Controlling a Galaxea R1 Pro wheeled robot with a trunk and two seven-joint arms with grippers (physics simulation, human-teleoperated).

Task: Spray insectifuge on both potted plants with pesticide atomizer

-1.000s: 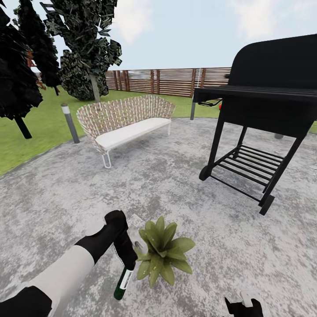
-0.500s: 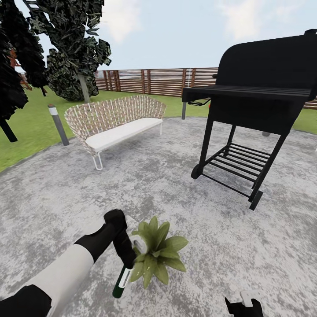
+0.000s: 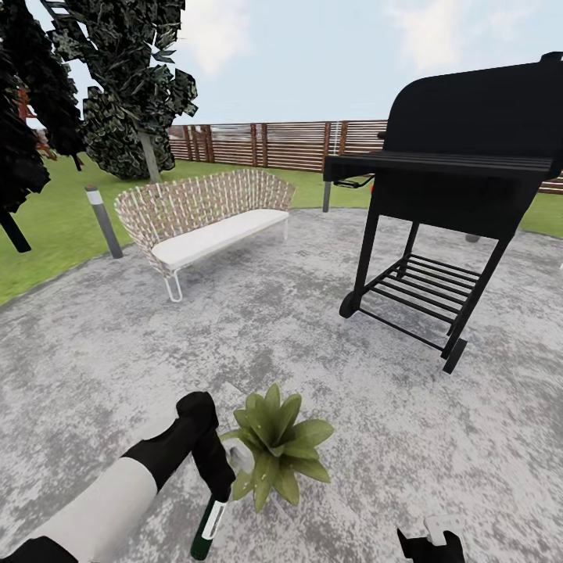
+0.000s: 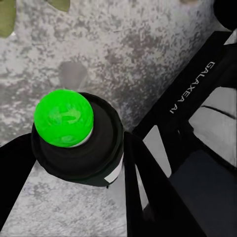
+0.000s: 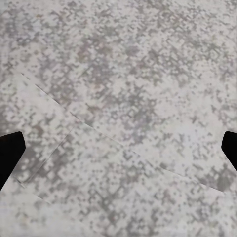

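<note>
**Atomizer held beside one plant on the open patio**

Here the left gripper (image 3: 215, 489) is clamped on the pesticide atomizer (image 3: 206, 532), whose dark green body with a white label points down toward the patio (image 3: 117, 352). In the left wrist view the black fingers (image 4: 143, 173) press against the bottle's dark sides, with its bright green end (image 4: 63, 117) facing the camera. Just beside the gripper sits a potted plant (image 3: 275, 447); its pot is hidden under the pointed leaves.

The grey paving is bare between the plant and the woven bench (image 3: 205, 217) on one side and the black grill (image 3: 453, 203) on the other. A grey lamp post (image 3: 103, 221) stands at the patio's edge, where the lawn (image 3: 47, 242) begins; a slatted fence (image 3: 274, 145) closes the far side.

The right gripper (image 5: 118, 148) is spread wide over bare paving, its fingertips (image 5: 10, 150) at the edges of the right wrist view.
</note>
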